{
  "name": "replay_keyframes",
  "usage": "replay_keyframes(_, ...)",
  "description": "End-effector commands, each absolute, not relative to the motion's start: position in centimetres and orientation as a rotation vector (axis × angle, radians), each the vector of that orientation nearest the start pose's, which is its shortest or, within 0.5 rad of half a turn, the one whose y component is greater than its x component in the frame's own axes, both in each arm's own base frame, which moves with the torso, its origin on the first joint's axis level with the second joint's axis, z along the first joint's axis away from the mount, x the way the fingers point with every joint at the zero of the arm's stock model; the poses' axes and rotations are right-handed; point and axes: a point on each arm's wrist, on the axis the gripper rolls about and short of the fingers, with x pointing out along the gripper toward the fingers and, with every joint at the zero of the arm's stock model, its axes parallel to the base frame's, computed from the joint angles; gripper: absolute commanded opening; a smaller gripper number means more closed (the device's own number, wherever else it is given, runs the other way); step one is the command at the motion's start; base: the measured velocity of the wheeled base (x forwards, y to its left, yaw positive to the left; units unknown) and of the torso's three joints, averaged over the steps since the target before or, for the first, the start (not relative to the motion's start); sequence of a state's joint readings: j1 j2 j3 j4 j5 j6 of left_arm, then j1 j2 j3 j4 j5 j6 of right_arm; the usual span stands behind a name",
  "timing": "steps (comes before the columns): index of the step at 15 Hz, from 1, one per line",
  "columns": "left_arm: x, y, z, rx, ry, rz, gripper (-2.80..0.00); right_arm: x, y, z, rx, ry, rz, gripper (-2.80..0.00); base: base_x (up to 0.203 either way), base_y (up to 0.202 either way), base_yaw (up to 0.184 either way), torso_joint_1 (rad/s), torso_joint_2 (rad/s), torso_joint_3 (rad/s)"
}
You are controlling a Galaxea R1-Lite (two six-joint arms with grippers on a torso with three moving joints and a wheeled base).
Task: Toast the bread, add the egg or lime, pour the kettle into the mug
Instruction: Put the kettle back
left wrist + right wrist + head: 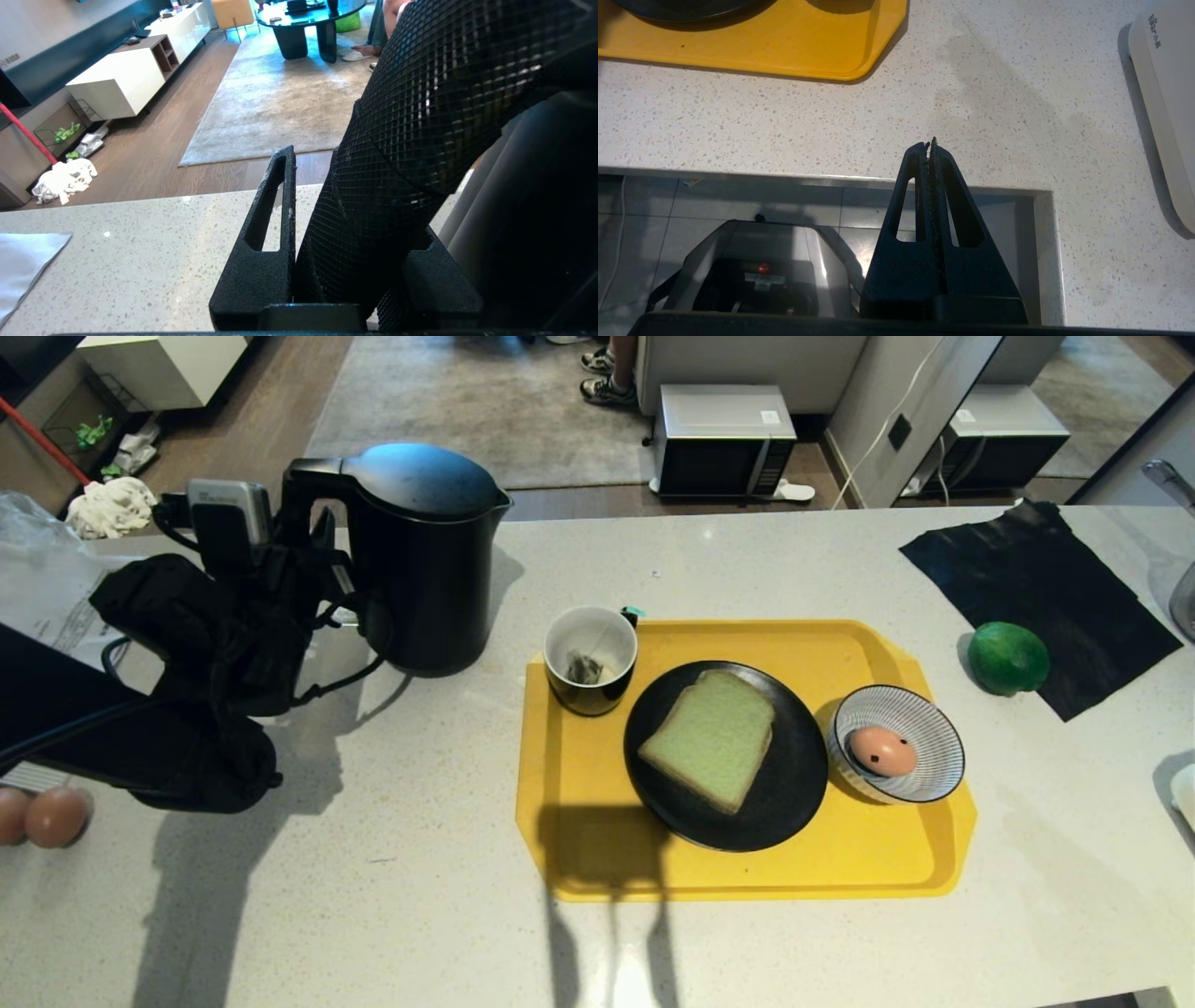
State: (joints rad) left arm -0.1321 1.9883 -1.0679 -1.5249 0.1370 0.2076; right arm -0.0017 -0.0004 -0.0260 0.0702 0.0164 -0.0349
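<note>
left gripper (345, 261) clamped on the kettle handle (420, 140) — jaws part-way apart, one finger (273, 224) outside the loop, the other hidden behind it, the mesh-textured black grip filling the gap between. in the head view, same arm reaching in from the left, wrist camera up against the back of the kettle (425, 555). cannot tell whether the base is lifted or resting on the tabletop (373, 896).

right gripper (930, 154) idle at the near tabletop edge — jaws pressed together, holding nothing, near a corner of the tray (784, 46).

outward from the kettle: mug (590, 658) just beside it, on the tray's far-left corner, upright, with a tea bag inside; no water clearly visible in it. next to the mug, bread (711, 737) lying flat on a black plate (794, 784) mid-tray, pale green with no clear browning, so toasting hard to confirm by colour. spotted egg (882, 751) already sitting in the striped bowl (938, 747) at the tray's right. lime (1007, 658) off the tray, on the tabletop at the edge of a black cloth (1046, 569). two plain brown eggs (42, 815) far left, untouched.

judged from this layout: bread plated, egg step looks done, pour looks already made — likely only the kettle's set-down and release left.
</note>
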Motion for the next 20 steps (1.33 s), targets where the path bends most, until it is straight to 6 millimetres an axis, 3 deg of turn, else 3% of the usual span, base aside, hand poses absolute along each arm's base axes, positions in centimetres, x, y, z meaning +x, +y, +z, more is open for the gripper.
replay_keyframes(1,36.9,-4.6,23.7,0.124,-0.593,0.069,-2.8,-2.5,0.0,7.5,-0.035,0.044,0.016,-2.8,0.0,0.0,0.0,0.0,0.0,0.0)
replay_keyframes(12,35.8,-4.6,23.0,0.131,-0.55,0.055,-2.8,-2.5,0.0,7.5,-0.035,0.044,0.016,-2.8,0.0,0.0,0.0,0.0,0.0,0.0)
replay_keyframes(13,35.6,-4.6,23.2,0.131,-0.555,0.056,-2.06,-2.5,0.0,7.5,-0.035,0.044,0.016,-2.8,0.0,0.0,0.0,0.0,0.0,0.0)
replay_keyframes(14,35.3,-4.5,23.6,0.128,-0.567,0.056,0.0,-2.5,0.0,7.5,-0.035,0.044,0.016,-2.8,0.0,0.0,0.0,0.0,0.0,0.0)
replay_keyframes(20,31.8,-4.1,22.4,0.133,-0.479,0.043,0.0,-2.5,0.0,7.5,-0.035,0.044,0.016,-2.8,0.0,0.0,0.0,0.0,0.0,0.0)
